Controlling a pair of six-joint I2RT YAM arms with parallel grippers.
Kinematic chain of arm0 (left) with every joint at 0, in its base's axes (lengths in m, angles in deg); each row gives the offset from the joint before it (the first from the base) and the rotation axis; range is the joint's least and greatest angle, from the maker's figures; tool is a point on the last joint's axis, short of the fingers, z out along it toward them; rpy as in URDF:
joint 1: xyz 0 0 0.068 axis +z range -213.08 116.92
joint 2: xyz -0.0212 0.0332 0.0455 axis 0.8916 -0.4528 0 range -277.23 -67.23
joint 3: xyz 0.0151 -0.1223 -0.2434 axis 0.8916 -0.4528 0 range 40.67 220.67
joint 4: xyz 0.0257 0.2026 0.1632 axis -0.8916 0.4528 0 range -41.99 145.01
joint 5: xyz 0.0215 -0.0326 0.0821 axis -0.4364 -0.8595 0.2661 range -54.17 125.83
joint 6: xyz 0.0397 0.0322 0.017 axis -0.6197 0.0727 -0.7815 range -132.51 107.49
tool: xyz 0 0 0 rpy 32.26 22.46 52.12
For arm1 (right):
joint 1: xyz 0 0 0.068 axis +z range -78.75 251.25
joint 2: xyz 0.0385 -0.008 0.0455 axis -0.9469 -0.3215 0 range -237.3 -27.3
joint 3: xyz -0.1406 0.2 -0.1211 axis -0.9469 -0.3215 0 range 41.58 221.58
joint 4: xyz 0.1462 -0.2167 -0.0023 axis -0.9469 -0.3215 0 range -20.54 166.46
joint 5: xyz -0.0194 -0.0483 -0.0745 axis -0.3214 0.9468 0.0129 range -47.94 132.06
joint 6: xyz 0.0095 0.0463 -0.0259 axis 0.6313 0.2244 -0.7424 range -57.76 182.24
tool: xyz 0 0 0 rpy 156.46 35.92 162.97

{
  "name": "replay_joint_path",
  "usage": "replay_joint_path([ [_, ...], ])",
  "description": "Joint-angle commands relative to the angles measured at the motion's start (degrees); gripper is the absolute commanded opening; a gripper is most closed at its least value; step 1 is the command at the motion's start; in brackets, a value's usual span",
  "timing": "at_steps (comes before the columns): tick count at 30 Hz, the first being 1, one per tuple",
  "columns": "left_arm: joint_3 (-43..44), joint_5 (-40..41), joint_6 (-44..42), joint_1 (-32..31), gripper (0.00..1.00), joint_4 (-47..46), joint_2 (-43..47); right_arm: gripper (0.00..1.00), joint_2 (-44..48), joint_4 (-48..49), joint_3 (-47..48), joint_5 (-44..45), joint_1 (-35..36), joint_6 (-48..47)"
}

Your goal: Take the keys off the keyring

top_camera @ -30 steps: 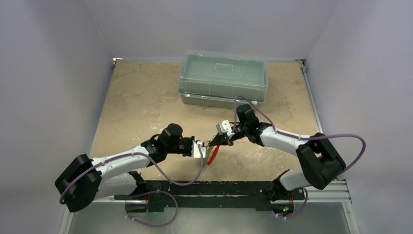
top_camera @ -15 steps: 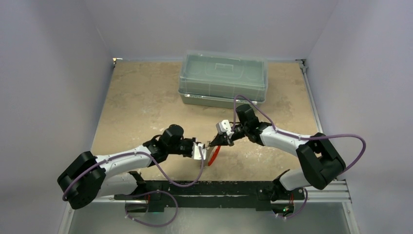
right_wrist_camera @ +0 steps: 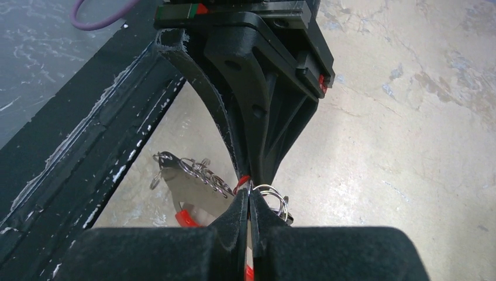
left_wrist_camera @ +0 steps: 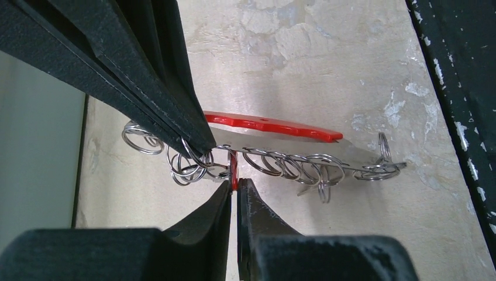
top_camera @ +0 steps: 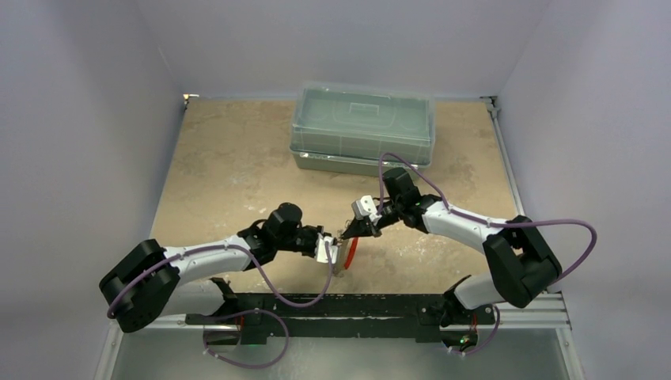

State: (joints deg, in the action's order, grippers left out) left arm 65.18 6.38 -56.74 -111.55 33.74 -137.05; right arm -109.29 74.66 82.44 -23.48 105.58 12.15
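As arms are meeting mid-frame to free a key | left gripper (left_wrist_camera: 234, 182) is pinching shut on the apparent red-headed key (left_wrist_camera: 233, 167) | right gripper (right_wrist_camera: 249, 202) is clamping keyring (left_wrist_camera: 281, 136) loops | next likely needing: sliding key off.

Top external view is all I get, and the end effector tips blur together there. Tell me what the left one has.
Observer: The left end effector is shut on a thin red piece, seen edge-on. It may be a key head.
Operator: Now the right one.
Observer: The right end effector is shut, its tips inside a cluster of wire rings, right against the left one's tips. I cannot tell which ring it pinches.
Operator: Describe the holder.
Observer: The keyring is white with a red edge, and a row of those rings runs along its white side.
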Motion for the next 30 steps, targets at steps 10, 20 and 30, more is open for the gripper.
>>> replay_joint_path([
  [10, 2.8, -2.3, 0.5, -1.2, 0.27, -6.2, -3.0, 0.00, 1.2, -2.6, 1.9, -2.5, 0.5, -3.8],
  [20, 1.5, -2.6, 0.5, -1.6, 0.28, -8.6, -4.5, 0.00, 1.5, -4.6, 3.0, -3.3, 0.6, -5.1],
  [30, 1.3, -3.5, 1.3, -2.2, 0.31, -8.9, -6.2, 0.00, 1.8, -5.3, 3.7, -4.0, 0.7, -5.1],
])
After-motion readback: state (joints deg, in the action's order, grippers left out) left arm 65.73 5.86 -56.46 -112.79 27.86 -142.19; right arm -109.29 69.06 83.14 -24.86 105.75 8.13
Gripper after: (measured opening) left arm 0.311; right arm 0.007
